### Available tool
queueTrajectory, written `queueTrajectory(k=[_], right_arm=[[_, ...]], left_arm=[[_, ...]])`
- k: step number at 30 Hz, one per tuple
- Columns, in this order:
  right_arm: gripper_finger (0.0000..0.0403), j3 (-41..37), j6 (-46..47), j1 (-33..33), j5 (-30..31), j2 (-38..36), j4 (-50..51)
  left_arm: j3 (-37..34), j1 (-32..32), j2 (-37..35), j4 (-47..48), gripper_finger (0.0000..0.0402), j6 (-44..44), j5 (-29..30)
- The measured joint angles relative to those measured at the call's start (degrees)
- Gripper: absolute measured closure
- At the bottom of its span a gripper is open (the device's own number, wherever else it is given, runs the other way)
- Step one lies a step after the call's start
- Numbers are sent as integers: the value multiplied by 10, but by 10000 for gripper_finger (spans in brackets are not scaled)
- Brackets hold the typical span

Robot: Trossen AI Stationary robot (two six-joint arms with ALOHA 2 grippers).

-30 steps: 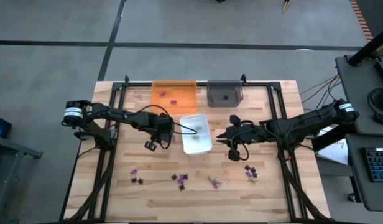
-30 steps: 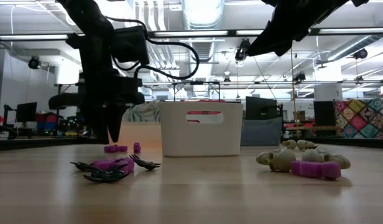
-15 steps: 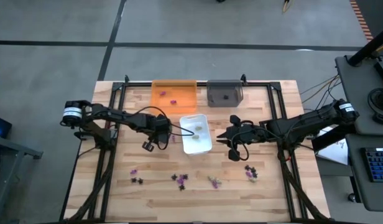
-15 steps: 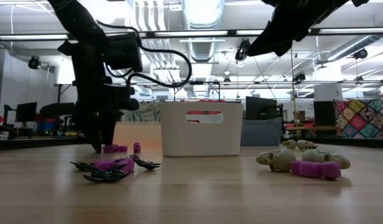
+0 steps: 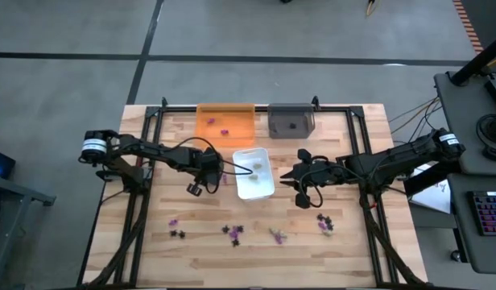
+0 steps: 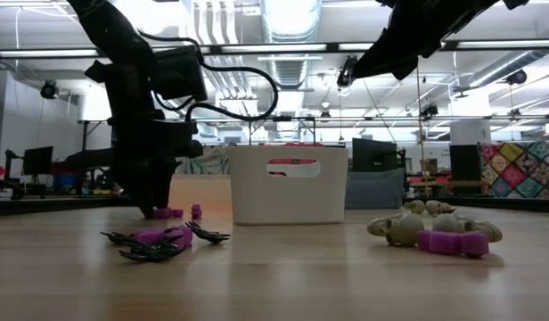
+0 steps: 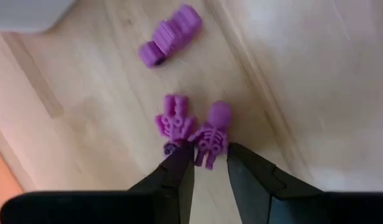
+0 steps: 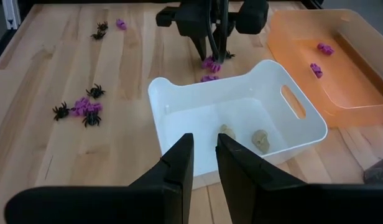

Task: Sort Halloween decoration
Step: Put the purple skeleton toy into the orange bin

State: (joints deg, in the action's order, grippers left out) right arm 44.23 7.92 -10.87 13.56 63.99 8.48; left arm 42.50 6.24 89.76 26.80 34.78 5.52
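Note:
Two tiny purple skeleton pieces (image 7: 210, 134) lie on the wooden table just left of the white tray (image 5: 254, 192). My left gripper (image 7: 210, 158) points down at them, open by a narrow gap, with one skeleton's leg end between its tips; it also shows in the high view (image 5: 218, 179) and the low view (image 6: 155, 210). Another purple piece (image 7: 170, 40) lies a little beyond. My right gripper (image 8: 204, 149) hovers nearly closed and empty above the white tray's right side (image 5: 291, 176). Pale skull pieces (image 8: 260, 140) lie in the white tray. My left gripper comes from above, slanting steeply down, with its fingertips (image 7: 182, 158) on either side of the purple skeleton's leg end (image 7: 208, 163). The skeleton lies flat on the table. Whether the fingers touch it I cannot tell.
At the far edge stand an orange tray (image 5: 232, 113) holding purple pieces and a grey tray (image 5: 291, 129). Loose purple, black and pale pieces lie along the table's near part (image 5: 233, 232), (image 5: 324, 224), (image 5: 174, 222). A dark frame rail (image 5: 143, 193) runs along each side.
My left gripper has sunk a little toward the purple pieces beside the white tray. My right gripper has kept still.

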Motion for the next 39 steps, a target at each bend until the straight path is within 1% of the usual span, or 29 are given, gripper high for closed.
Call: queueTrajectory(k=[8,10,15,20,23,26,30,35,39], right_arm=[[339,0,0,0,0,0,0],[339,0,0,0,0,0,0],[339,0,0,0,0,0,0],[339,0,0,0,0,0,0],[339,0,0,0,0,0,0],[339,0,0,0,0,0,0],[339,0,0,0,0,0,0],[339,0,-6,0,0,-1,-1],[339,0,-9,0,0,-1,-2]], left_arm=[[1,0,13,-9,328,-8,0],[2,0,15,-8,339,-8,-1],[3,0,16,-3,390,-10,-1],[6,0,16,5,394,-13,-1],[21,0,15,33,399,-22,-3],[40,0,11,84,400,-37,-6],[79,0,-1,128,401,-50,-22],[123,0,-20,186,401,-55,-22],[166,14,-35,220,401,-54,-14]])
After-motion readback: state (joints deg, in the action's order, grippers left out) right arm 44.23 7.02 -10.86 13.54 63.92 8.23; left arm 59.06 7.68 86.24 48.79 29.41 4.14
